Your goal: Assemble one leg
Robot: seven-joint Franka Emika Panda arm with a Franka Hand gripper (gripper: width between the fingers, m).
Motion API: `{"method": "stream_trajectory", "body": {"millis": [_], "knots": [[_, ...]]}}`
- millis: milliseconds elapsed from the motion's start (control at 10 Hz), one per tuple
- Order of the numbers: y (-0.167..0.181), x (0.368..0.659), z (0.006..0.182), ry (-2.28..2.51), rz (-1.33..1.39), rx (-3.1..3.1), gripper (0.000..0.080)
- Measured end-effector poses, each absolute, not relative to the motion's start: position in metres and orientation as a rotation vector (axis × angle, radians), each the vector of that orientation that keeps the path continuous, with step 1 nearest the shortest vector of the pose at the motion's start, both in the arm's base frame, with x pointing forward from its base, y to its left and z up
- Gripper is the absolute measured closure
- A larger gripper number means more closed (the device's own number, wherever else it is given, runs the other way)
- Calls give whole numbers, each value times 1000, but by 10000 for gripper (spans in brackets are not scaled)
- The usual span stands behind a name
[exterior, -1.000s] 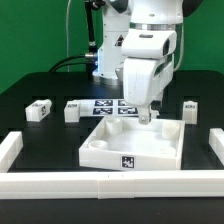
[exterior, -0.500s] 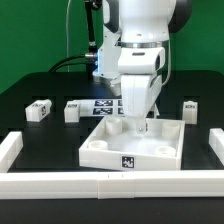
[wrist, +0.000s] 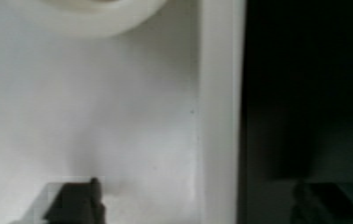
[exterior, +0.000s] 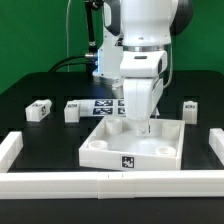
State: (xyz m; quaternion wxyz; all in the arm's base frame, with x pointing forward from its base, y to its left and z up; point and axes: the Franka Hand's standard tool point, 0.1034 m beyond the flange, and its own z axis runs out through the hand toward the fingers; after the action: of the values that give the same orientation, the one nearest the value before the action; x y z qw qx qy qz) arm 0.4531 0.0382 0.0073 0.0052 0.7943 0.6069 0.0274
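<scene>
Black table [exterior: 50,128], green backdrop [exterior: 30,30] behind. At the exterior view's left, first leg [exterior: 38,110] and second leg [exterior: 72,110], near each other but apart, both untouched. Next along, marker board [exterior: 108,104]. In the middle, white tray [exterior: 100,155], with gripper [exterior: 141,126] low over its far side: moved toward the exterior view's left and lower than a second ago, then hardly at all. Fingers [wrist: 75,203] spread, pinching nothing. Close by in the wrist view, a round socket [wrist: 111,15]. At the exterior view's right, third leg [exterior: 190,107], alone. Looks like no leg fetched yet.
</scene>
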Motion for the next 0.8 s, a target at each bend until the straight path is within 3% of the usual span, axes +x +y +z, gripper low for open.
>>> {"method": "stream_trajectory", "body": {"millis": [100, 200, 300, 400, 500, 800], "knots": [[38, 453, 7, 1900, 86, 2487, 530], [38, 453, 7, 1900, 86, 2487, 530], [38, 453, 7, 1900, 86, 2487, 667], [38, 453, 7, 1900, 86, 2488, 667], [38, 453, 7, 1900, 85, 2488, 741], [38, 453, 7, 1900, 85, 2488, 741]]}}
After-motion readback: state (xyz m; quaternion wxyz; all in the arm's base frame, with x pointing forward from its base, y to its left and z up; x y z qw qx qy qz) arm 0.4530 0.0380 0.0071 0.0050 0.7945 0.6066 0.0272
